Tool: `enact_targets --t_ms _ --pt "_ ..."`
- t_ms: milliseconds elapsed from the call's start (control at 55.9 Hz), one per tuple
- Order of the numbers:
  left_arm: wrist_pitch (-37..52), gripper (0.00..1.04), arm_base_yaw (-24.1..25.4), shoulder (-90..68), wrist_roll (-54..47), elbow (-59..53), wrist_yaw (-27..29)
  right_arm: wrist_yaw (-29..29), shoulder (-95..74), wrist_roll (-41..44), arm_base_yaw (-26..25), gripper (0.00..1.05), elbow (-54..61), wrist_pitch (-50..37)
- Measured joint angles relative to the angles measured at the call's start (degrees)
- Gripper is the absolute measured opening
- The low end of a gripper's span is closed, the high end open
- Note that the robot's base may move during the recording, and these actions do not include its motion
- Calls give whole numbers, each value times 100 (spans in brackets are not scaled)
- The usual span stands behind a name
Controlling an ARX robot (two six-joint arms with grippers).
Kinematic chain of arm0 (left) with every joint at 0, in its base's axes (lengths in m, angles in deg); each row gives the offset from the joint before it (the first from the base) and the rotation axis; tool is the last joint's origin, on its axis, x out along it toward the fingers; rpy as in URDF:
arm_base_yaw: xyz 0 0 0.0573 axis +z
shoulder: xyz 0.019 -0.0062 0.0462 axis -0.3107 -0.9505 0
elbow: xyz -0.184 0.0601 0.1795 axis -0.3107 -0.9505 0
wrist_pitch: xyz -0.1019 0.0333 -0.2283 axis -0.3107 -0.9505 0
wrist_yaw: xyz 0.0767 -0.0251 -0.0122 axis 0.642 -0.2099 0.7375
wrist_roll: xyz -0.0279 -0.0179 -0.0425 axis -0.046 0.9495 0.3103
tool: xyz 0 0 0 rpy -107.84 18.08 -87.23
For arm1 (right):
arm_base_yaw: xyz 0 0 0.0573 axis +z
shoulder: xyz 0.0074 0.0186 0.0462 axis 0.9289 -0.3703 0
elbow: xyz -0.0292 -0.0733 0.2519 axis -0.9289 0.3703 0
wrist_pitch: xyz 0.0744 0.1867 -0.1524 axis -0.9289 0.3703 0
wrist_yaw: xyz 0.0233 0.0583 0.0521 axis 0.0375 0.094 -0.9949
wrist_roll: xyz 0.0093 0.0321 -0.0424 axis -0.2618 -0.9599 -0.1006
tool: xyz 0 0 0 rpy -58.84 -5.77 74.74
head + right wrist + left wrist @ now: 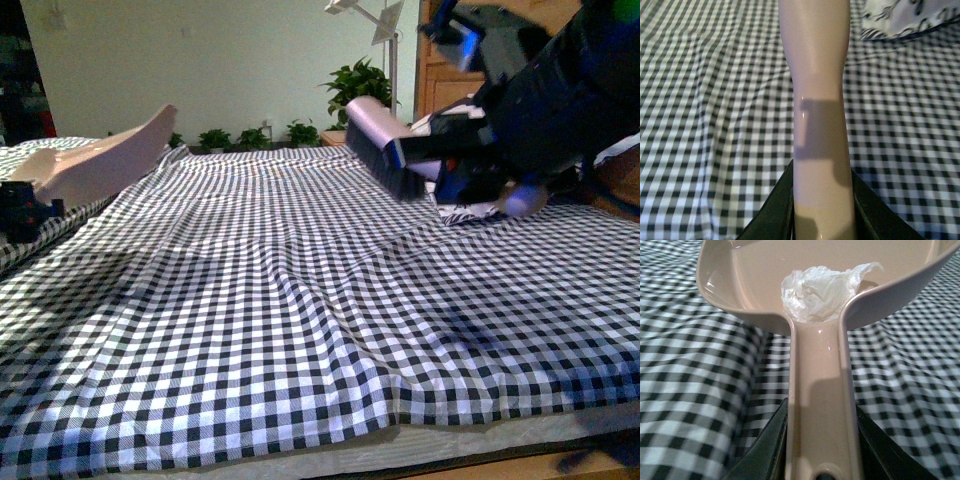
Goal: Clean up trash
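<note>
The trash (815,292), a small crumpled white tissue wad, lies inside the pink dustpan (820,385) near where the handle joins the pan. My left gripper (822,440) is shut on the dustpan's handle. In the front view the dustpan (110,155) is held tilted above the far left of the bed, with the left gripper (25,205) at the left edge. My right gripper (822,200) is shut on the pink handle of the brush (815,75). In the front view the brush (385,155), with dark bristles, is raised at the upper right beside the right gripper (440,150).
A black-and-white checked cloth (300,300) covers the bed and is wrinkled in places. A white pillow with black prints (470,210) lies at the right under the right arm; it also shows in the right wrist view (910,17). Potted plants (355,90) and a wooden cabinet (450,80) stand behind.
</note>
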Motion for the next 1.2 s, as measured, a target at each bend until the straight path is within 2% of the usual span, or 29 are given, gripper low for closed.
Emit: enact_targets --t_ms 90,269,609,949,1199 --pt "216 28 125 9 -42 -7 289 24 236 -168 -278 20 4 -125" --pt "605 28 151 341 -326 -542 271 -216 815 -413 -835 20 160 -518" --pt "872 28 -313 2234 -876 -2363 179 -1661 2586 -619 -2057 20 992 -780" --pt "575 28 -380 3676 -892 -3407 431 -2378 3827 -870 -2708 20 1545 -503" --pt "575 28 -518 4325 -870 -4092 566 -2948 4363 -1012 -2942 20 1790 -201"
